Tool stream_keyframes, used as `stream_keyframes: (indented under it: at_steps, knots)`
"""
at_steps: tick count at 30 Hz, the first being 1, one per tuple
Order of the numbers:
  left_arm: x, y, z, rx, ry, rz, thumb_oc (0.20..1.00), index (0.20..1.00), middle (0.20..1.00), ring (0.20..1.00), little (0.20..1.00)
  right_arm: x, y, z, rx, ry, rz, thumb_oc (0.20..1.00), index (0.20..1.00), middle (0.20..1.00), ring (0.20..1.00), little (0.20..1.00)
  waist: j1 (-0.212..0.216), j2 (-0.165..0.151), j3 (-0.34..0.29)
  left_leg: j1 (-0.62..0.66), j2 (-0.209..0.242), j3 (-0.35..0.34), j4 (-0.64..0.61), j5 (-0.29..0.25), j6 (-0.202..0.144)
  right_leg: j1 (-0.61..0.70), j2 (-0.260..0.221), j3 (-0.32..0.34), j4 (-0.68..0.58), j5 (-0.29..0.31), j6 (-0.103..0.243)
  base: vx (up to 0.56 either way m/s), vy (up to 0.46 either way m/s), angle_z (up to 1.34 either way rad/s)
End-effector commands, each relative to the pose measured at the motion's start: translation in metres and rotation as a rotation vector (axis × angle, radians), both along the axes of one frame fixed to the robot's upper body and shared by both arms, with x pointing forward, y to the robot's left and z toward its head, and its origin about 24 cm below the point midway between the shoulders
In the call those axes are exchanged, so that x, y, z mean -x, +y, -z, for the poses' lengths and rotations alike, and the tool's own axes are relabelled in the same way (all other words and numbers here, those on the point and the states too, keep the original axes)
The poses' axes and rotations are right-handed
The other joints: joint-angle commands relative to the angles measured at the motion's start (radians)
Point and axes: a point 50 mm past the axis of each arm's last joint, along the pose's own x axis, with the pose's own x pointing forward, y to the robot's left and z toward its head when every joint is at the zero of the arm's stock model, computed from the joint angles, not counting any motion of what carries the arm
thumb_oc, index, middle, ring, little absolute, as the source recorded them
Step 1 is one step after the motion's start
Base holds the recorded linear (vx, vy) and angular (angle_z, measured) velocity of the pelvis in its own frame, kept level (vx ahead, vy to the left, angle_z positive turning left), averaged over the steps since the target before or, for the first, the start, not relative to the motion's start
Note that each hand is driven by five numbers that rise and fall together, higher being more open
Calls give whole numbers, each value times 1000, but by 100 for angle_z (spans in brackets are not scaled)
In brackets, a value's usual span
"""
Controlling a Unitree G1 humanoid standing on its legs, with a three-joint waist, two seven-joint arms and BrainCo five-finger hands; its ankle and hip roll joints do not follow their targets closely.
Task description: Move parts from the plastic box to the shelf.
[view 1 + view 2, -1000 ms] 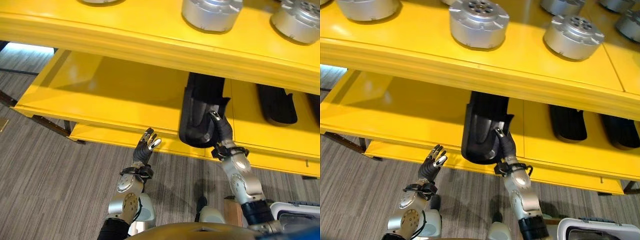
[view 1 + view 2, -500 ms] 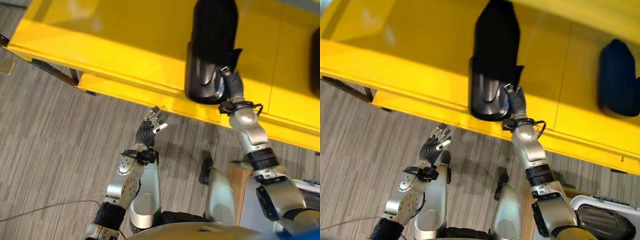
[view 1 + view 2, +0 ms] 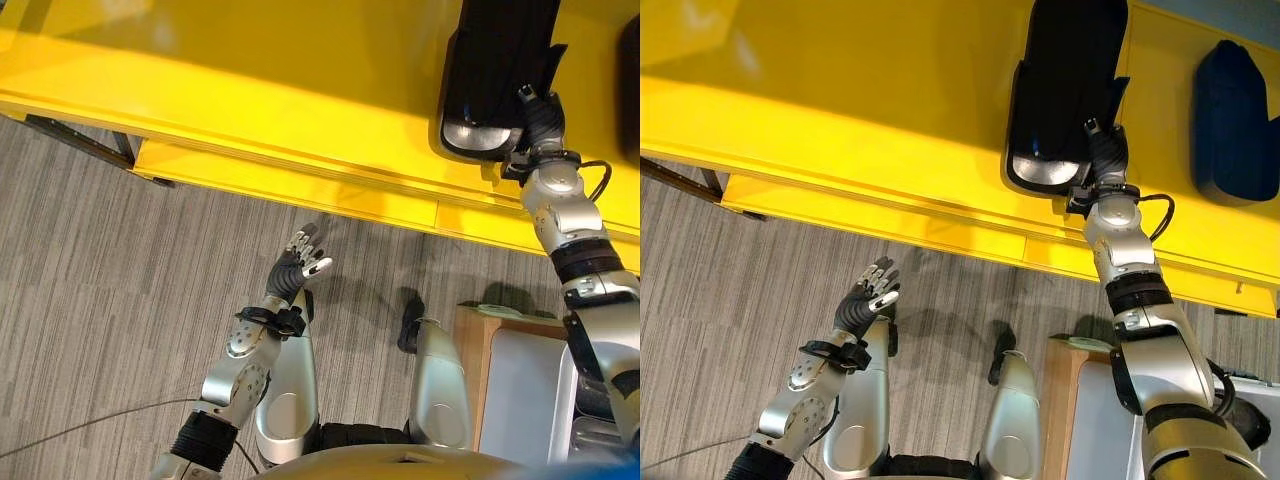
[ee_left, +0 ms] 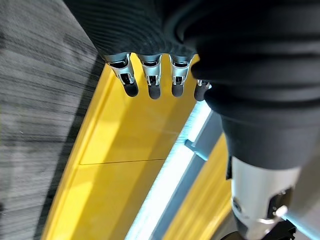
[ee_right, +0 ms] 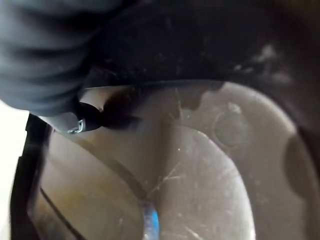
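The black part (image 3: 1065, 95) lies on the yellow shelf (image 3: 840, 110) at upper right of the frame, its glossy near end at the shelf's front edge. The right hand (image 3: 1105, 155) touches that end; whether its fingers clasp it, I cannot tell. A second dark part (image 3: 1235, 120) lies further right. The left hand (image 3: 298, 272) hangs over bare carpet (image 3: 100, 280) at lower centre, fingers (image 4: 152, 82) straight and apart. The right wrist view shows scratched glossy plastic up close.

Grey striped carpet floor (image 3: 100, 260) beneath yellow furniture.
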Motion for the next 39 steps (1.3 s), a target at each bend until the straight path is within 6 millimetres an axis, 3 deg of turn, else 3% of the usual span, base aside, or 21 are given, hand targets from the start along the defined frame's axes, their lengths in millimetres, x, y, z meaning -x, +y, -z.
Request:
stream_keyframes:
  at_steps: [1,10,17,39]
  knots:
    - [10,-5,-18,69,-83,27,1000,1000,1000,1000,1000,2,1,-68,12,-217,-21,200,200,200,200,200,14,2,-36,-27,102,-114,42,-44,-20,10,-43,-24,-124,229,-35,0,0,0]
    - [13,-8,-12,59,-52,67,1000,1000,1000,1000,1000,-9,8,-103,4,-217,1,200,200,200,200,200,27,13,-36,-44,88,-122,52,-49,-13,-5,-43,-25,-117,232,-36,-3,1,0]
    - [13,-11,-12,62,-53,70,1000,1000,1000,1000,1000,-12,12,-112,31,-194,25,200,200,200,200,200,35,19,-36,-59,80,-124,58,-49,-7,-11,-47,-32,-117,234,-38,0,1,-1]
    - [10,-13,-11,56,-53,66,1000,1000,1000,1000,1000,-20,19,-97,3,-107,46,200,200,200,200,200,46,35,-36,-84,78,-119,71,-57,-6,-26,-54,-39,-122,231,-44,0,0,0]
